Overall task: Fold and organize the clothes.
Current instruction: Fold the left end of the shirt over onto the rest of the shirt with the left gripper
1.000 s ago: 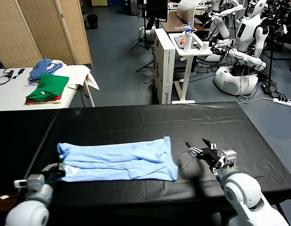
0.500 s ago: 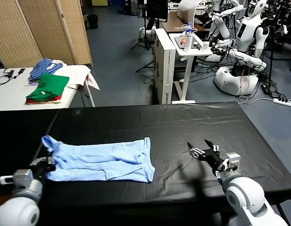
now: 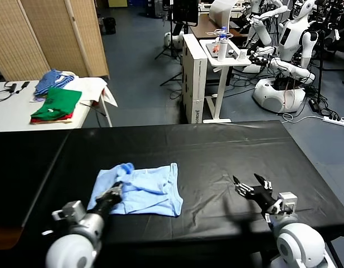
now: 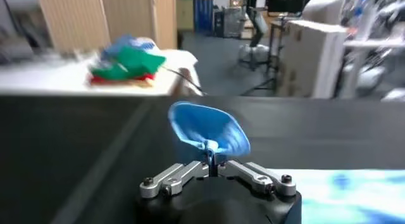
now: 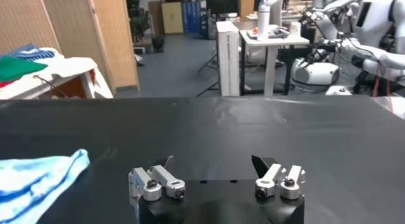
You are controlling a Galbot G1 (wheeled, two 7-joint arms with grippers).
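Head view: one T-shirt (image 3: 144, 191) pinched by left gripper (image 3: 117, 191); right gripper (image 3: 253, 185) spread wide.

A black-covered bench (image 3: 216, 145) lies under both grippers. Far beyond the left gripper, a white side table (image 3: 15, 109) carries folded green and red garments (image 3: 56, 105) and a blue striped bundle (image 3: 53, 80).

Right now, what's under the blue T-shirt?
The black table lies under the blue T-shirt. The left end effector pinches one raised end; anything beneath the folds is covered.
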